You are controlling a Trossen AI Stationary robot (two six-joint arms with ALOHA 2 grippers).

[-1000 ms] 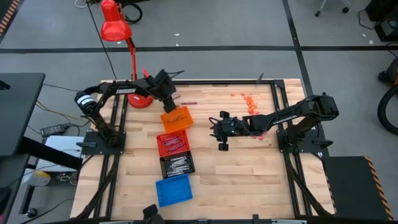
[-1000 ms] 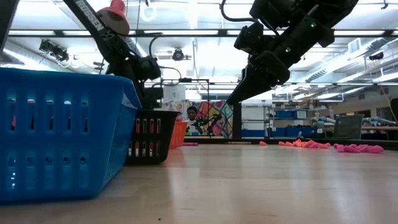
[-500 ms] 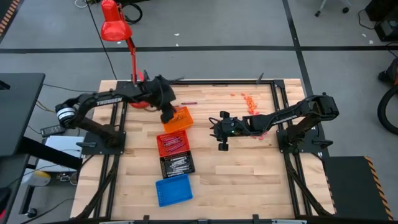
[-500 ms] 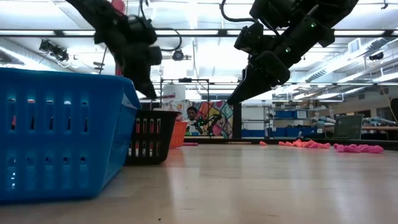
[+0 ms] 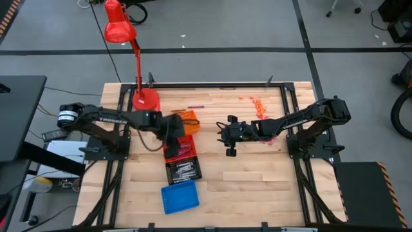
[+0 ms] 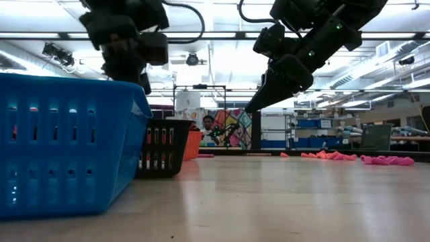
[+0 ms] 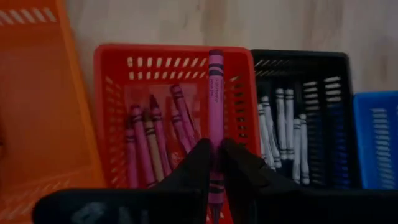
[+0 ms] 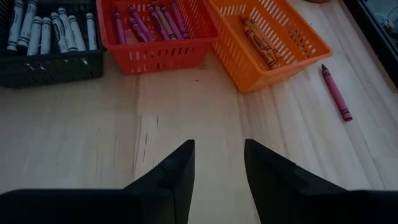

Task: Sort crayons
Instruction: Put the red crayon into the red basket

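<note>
My left gripper (image 7: pixel 216 167) is shut on a maroon crayon (image 7: pixel 215 93) above the red tray (image 7: pixel 112 68), which holds several maroon crayons (image 7: pixel 155 134). In the high view the left gripper (image 5: pixel 175 132) hangs over the red tray (image 5: pixel 187 153), between the orange tray (image 5: pixel 187 118) and the black tray (image 5: pixel 183 171). My right gripper (image 8: pixel 219 163) stands open over bare wood at mid-table (image 5: pixel 229 143), touching nothing. A loose maroon crayon (image 8: pixel 336 93) lies flat on the table beyond the orange tray. My left gripper pinches the maroon crayon between its two fingers, on the stretch near its rear end (image 7: pixel 215 146). The crayon runs along the fingers and sticks out past their tips. It is lifted clear, above the red tray's inside.
The blue tray (image 5: pixel 179 196) ends the row at the near side. The black tray holds white crayons (image 7: pixel 283 134), and the orange tray holds a few orange ones (image 8: pixel 261 40). Loose soft orange and pink lumps lie at the far right. A red lamp (image 5: pixel 147 100) stands at the far left.
My left gripper has swung from the far side of the orange tray toward the table's near edge, rising a little and tipping more steeply downward. It now hangs over the red tray, still shut on the crayon, which has travelled with it.
</note>
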